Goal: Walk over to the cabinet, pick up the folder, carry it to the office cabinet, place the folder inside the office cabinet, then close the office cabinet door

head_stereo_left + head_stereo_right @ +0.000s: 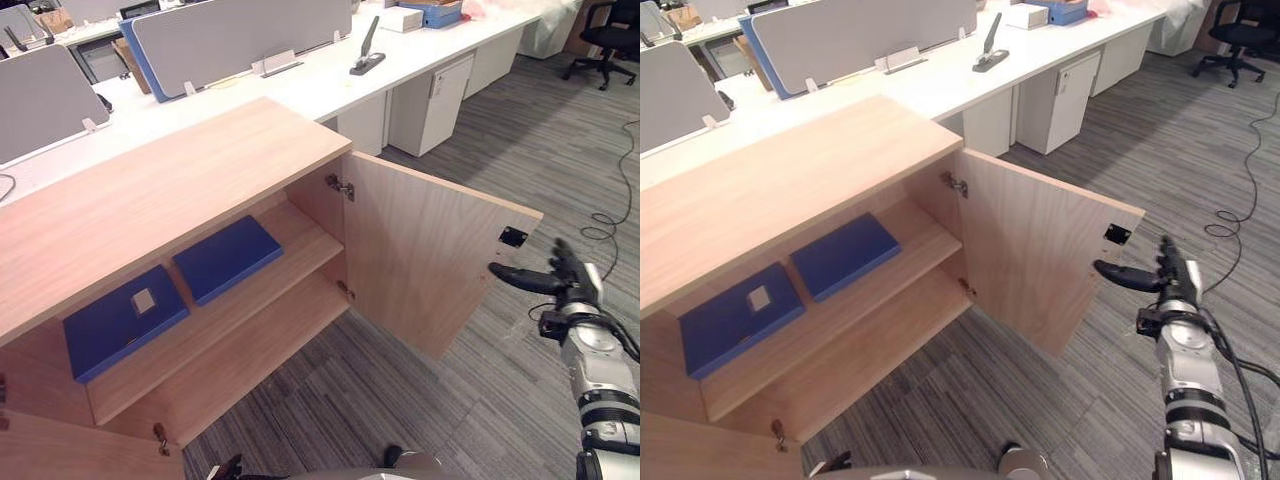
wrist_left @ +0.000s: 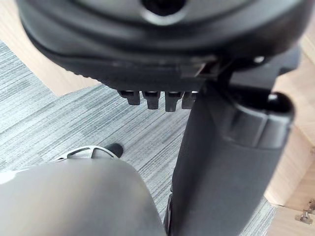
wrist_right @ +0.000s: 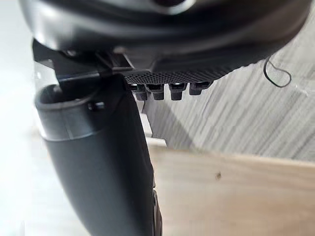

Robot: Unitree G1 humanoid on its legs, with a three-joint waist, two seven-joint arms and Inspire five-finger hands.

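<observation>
Right hand [image 1: 572, 288], nearest the camera, hovers just beside the free edge of the open right door [image 1: 420, 250], apart from it. Its fingers are released and straight, the thumb points at the door edge, and it grasps nothing. This posture suits a flat push on the panel, not a grasp. Two blue folders lie flat inside the office cabinet [image 1: 150, 200]. The plain folder [image 1: 228, 258] sits mid-shelf on the upper shelf [image 1: 305, 238], roughly parallel to the front edge. The labelled folder [image 1: 125, 320] lies just beside it toward the shelf's left end. Which of the two is the task's item cannot be told, but both are fully clear of the door's swing. The placing step is therefore judged complete, and door closing is the step in hand. The lower shelf [image 1: 260, 350] carries nothing. A black catch plate [image 1: 513, 237] sits near the door's upper free corner, close to the thumb, and marks where the panel meets the carcass. Left hand [image 2: 147, 54] hangs low over the carpet with relaxed fingers, holding nothing. A white desk [image 1: 330, 85] stands behind the cabinet.
</observation>
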